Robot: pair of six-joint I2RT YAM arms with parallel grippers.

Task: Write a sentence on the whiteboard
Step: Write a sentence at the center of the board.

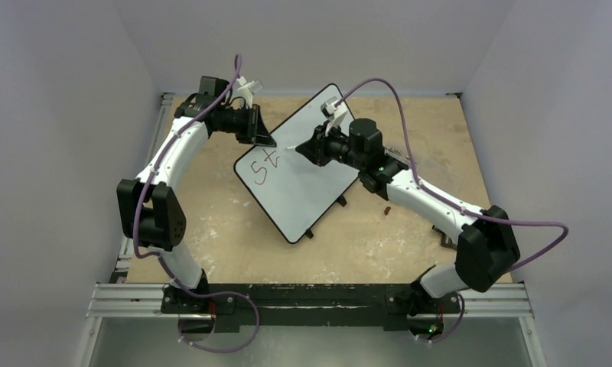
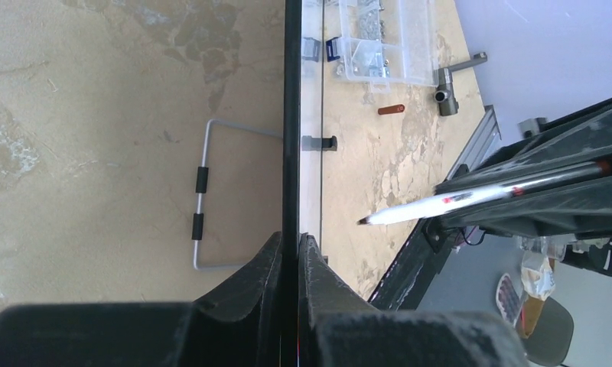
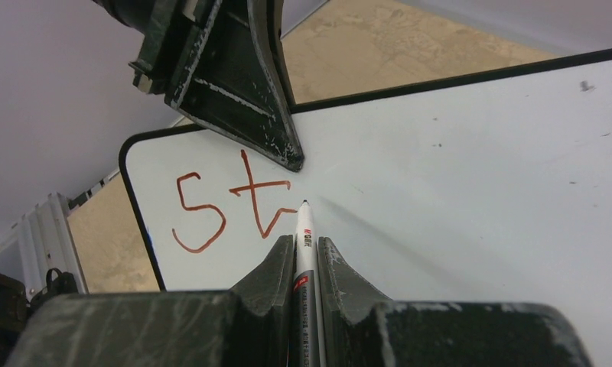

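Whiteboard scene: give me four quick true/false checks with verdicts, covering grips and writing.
1. The left gripper is clamped on the whiteboard edge. True.
2. The right gripper is empty. False: it is shut on a marker.
3. The writing is blue. False: it is reddish-brown and reads roughly "St".
4. The marker tip sits just right of the t. True.

Your whiteboard [image 1: 307, 197] is white with a thin black rim, its writing [image 3: 230, 206] reddish-brown. Your marker [image 3: 306, 248] is white with red print; the surface [image 1: 226, 229] is mottled tan.
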